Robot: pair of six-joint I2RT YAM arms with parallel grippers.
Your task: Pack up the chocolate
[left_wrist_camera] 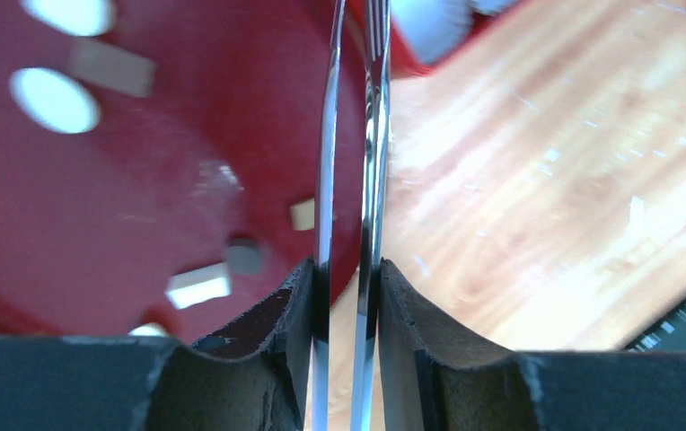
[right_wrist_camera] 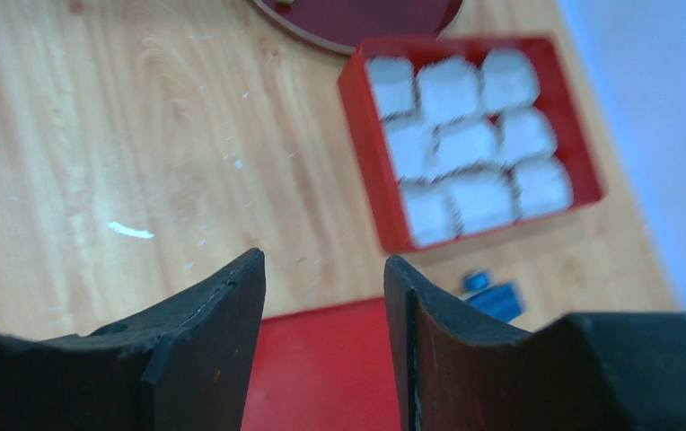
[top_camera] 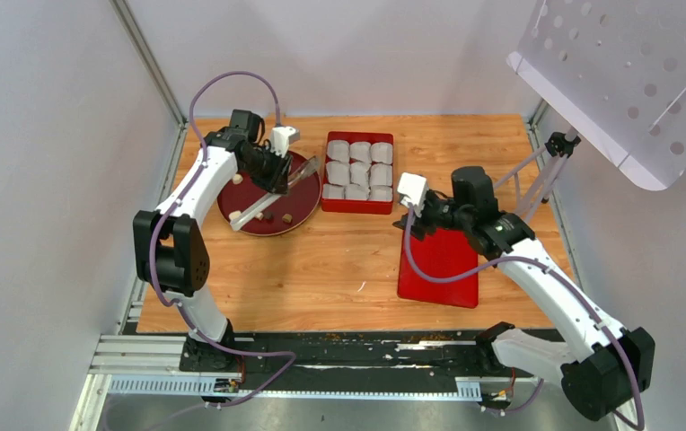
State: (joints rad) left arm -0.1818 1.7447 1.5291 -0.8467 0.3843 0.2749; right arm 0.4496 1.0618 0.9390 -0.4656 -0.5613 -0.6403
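Several small chocolate lumps, dark and pale, lie on a round dark-red plate (top_camera: 296, 199) at the back left, among them one pale lump (top_camera: 236, 179) and a dark one (top_camera: 270, 215). My left gripper (top_camera: 278, 173) hangs over the plate, shut on a pair of metal tongs (top_camera: 257, 212) that slant down-left across it. In the left wrist view the tongs' blades (left_wrist_camera: 350, 162) run between the fingers of the left gripper (left_wrist_camera: 347, 266), with a tan lump (left_wrist_camera: 302, 214) beside them on the plate (left_wrist_camera: 124, 197). My right gripper (top_camera: 408, 215) (right_wrist_camera: 324, 269) is open and holds nothing.
A red box (top_camera: 358, 206) (right_wrist_camera: 364, 135) filled with white paper cups (top_camera: 359, 169) stands right of the plate. A flat red lid (top_camera: 438, 265) (right_wrist_camera: 321, 368) lies under my right gripper. A small blue object (right_wrist_camera: 494, 296) sits on the wood near the lid.
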